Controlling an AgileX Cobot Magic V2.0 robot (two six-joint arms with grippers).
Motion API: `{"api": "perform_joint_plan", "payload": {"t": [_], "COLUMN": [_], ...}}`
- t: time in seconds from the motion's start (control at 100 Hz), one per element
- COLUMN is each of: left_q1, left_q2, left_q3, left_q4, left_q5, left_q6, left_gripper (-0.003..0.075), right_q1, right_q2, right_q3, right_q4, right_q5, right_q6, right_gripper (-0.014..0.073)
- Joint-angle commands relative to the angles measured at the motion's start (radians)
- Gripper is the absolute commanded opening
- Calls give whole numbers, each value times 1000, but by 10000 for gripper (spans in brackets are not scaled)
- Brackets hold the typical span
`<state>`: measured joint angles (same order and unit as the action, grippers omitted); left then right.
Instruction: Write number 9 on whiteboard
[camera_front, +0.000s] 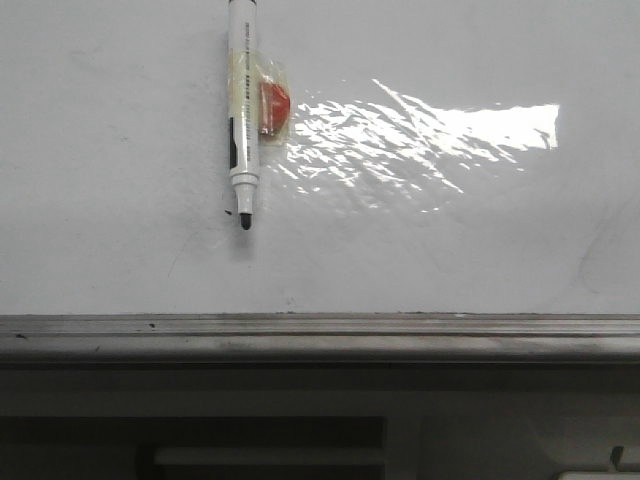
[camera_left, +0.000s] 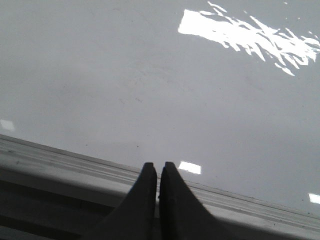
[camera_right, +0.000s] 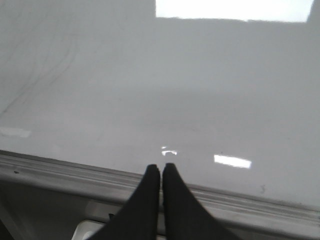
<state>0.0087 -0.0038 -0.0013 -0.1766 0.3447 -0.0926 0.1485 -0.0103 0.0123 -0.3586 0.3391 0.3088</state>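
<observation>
Glossy whiteboard (camera_front: 420, 250) filling the front view, glare across its right half, bare of any number 9, only a small black dot (camera_front: 228, 213) just beside the tip of a capped-off black-and-white marker (camera_front: 242, 120) with a red tab (camera_front: 272, 108) taped to its barrel. Left pincer (camera_left: 158, 172) and right pincer (camera_right: 161, 172) both clenched on nothing, hovering over the board's grey edge strip (camera_front: 320, 330), marker well beyond either pincer's tips. Likely light, stiff and slick in the pincer; best taken at the taped mid-barrel, clear of the wet tip.
</observation>
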Motion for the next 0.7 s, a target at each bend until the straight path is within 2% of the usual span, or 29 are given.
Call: {"api": "perform_joint_plan", "payload": {"t": [0.0, 0.54, 0.69], "left_q1": [4, 4, 4], "left_q2": [-30, -30, -30], "left_q3": [21, 21, 21], "left_q4": [-11, -11, 60], "left_q5": [-49, -49, -49], "left_q6": [-7, -7, 25], "left_gripper": [-20, -20, -20], "right_q1": [-6, -6, -6], "right_q2": [-15, -15, -15], "right_q3": [28, 28, 26], "right_q4": [-23, -23, -23], "right_q5": [-14, -14, -14], "right_q6": [-1, -1, -1], "right_gripper": [-41, -41, -41]}}
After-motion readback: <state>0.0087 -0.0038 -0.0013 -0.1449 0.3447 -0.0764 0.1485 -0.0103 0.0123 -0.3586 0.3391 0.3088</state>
